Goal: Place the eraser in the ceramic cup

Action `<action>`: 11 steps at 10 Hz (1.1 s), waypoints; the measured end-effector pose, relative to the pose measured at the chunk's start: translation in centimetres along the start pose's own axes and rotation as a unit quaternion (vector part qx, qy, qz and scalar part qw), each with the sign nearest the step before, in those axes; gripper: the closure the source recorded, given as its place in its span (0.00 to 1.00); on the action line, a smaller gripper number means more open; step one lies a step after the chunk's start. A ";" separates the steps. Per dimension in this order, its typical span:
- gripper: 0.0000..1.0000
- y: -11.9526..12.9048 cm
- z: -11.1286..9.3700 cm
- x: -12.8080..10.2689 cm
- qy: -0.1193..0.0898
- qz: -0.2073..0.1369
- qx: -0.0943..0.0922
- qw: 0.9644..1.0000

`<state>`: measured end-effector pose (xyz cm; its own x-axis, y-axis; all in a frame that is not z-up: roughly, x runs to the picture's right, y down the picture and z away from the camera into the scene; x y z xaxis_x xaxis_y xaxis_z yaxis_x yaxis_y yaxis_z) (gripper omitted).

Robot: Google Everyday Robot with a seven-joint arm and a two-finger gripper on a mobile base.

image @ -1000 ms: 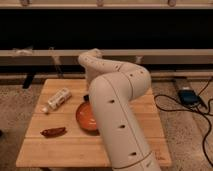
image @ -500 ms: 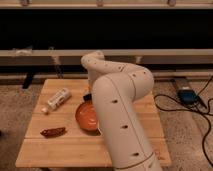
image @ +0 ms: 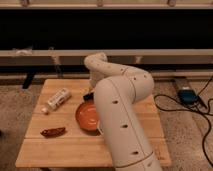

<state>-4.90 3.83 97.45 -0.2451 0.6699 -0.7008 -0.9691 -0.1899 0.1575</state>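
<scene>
A: One arm out there, sweeping from the near right across the table, elbow folded at the back. Where's the gripper?

B: Tucked down at the tip of that arm, just a small dark patch low over the table, right behind the far rim of the orange-red plate. Whether it has anything clamped in it, I cannot tell.

A: And the eraser?

B: I can't pick it out on its own. That dark patch at the tip may be gripper, eraser or both. Its long axis is impossible to call from here.

A: The ceramic cup, then, since that decides the drop?

B: Just a sliver of its white edge in view, between the plate and the arm. The bulk of the arm is hiding the rest, but it lies on the near side of the gripper. That's the one relation the next move hangs on.

A: Give me the count.

B: One plate at mid-table. One dark red chilli-shaped thing near the left front, well apart from the gripper. One white oblong thing lying slantwise at the left, between the table's edge and the plate. Cups seen: one, mostly hidden by the arm. Erasers seen for certain: none
</scene>
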 end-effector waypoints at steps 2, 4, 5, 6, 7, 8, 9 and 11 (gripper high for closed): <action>0.35 0.2 0.0 0.1 0.003 0.016 0.000 1.000; 0.36 0.5 -0.2 0.2 0.003 0.022 -0.003 1.000; 0.44 1.1 -0.5 0.4 0.003 0.018 -0.005 1.000; 0.53 1.3 -0.7 0.5 0.002 0.016 -0.005 1.000; 0.62 1.5 -0.9 0.5 0.000 0.011 -0.009 1.000; 0.74 1.7 -1.3 0.5 -0.005 0.004 -0.015 1.000; 0.82 1.9 -1.5 0.5 -0.008 -0.002 -0.019 1.000; 0.99 2.0 -2.2 0.5 -0.018 -0.013 -0.027 0.999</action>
<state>-6.87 2.18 95.85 -0.2210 0.7010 -0.6781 -0.9726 -0.2099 0.1000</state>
